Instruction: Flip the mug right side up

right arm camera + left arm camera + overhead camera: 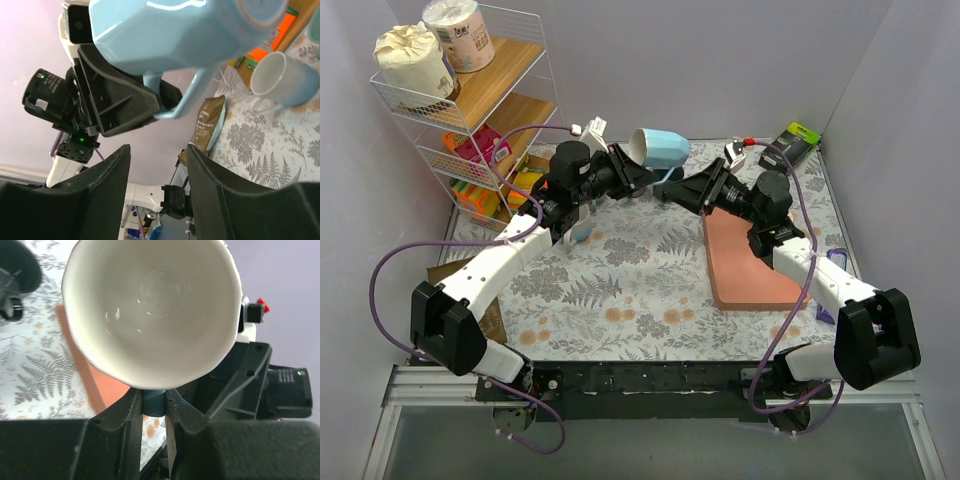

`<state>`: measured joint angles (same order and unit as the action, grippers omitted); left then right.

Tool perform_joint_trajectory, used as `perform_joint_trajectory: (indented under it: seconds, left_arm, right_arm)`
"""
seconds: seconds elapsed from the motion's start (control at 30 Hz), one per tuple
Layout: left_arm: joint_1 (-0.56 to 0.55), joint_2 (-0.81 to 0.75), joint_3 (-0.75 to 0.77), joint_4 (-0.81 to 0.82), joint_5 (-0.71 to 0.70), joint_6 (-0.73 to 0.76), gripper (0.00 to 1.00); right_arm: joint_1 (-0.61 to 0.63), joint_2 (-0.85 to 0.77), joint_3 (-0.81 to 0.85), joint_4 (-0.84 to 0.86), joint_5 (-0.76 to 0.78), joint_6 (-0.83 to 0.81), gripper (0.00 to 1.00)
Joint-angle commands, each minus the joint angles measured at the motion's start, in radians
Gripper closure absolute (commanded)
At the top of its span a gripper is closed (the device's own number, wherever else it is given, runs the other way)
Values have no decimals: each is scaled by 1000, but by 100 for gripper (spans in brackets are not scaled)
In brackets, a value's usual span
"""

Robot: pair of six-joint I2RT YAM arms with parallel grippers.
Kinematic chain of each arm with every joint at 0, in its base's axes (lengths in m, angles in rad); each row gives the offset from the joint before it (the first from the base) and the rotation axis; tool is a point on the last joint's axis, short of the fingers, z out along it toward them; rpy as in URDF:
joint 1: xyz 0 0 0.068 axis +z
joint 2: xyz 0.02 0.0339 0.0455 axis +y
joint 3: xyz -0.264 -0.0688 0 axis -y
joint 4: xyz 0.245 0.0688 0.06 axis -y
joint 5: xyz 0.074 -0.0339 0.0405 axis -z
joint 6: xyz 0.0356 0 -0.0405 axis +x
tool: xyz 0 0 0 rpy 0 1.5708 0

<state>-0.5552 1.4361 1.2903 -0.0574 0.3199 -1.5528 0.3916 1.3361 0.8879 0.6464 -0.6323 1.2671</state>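
Observation:
A light blue mug [662, 148] with a white inside is held in the air over the far middle of the table, lying on its side. My left gripper [642, 178] is shut on its handle. The left wrist view looks into the mug's white inside [150, 310], with the blue handle [154, 404] pinched in the gripper [154, 399]. My right gripper [667, 193] is open and empty, just below and right of the mug. In the right wrist view the mug [180, 35] and its handle [187, 97] hang above the open gripper [157, 175], apart from it.
A second light blue mug [282, 80] lies on the table under the left arm [582, 228]. A brown coffee bag [207, 125] is beside it. A pink mat [750, 262] lies right of centre. A wire shelf rack [470, 110] stands far left, a black box [796, 140] far right.

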Motion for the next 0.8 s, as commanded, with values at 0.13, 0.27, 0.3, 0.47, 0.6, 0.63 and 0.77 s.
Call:
perform_joint_trajectory:
  seconds: [0.13,0.27,0.3,0.47,0.6,0.63,0.77]
  left_arm:
    - [12,6,129,-185,-203,232,100]
    - [14,30,155,-327,-307,348,100]
    - [14,40,164,-388,-314,379,100]
    - [12,70,139,-481,-398,399,100]
    - [11,92,84,-478,-438,398,100]
    - [11,102,80,-479,-443,405,100]
    - [3,138,60,-461,-466,440,100]
  right_arm:
    - [-14,-55,-27,-204,29,-81,41]
    - [-22,-69,51,-534,117,-244,41]
    - [-22,-69,92,-644,143,-276,41]
    - [-22,-54,235,-960,368,-495,41]
    - [-23,-45,299,-1091,476,-569,40]
    - [-23,-45,304,-1099,494,-575,40]
    - [-27,-45,290,-1110,499,-577,39]
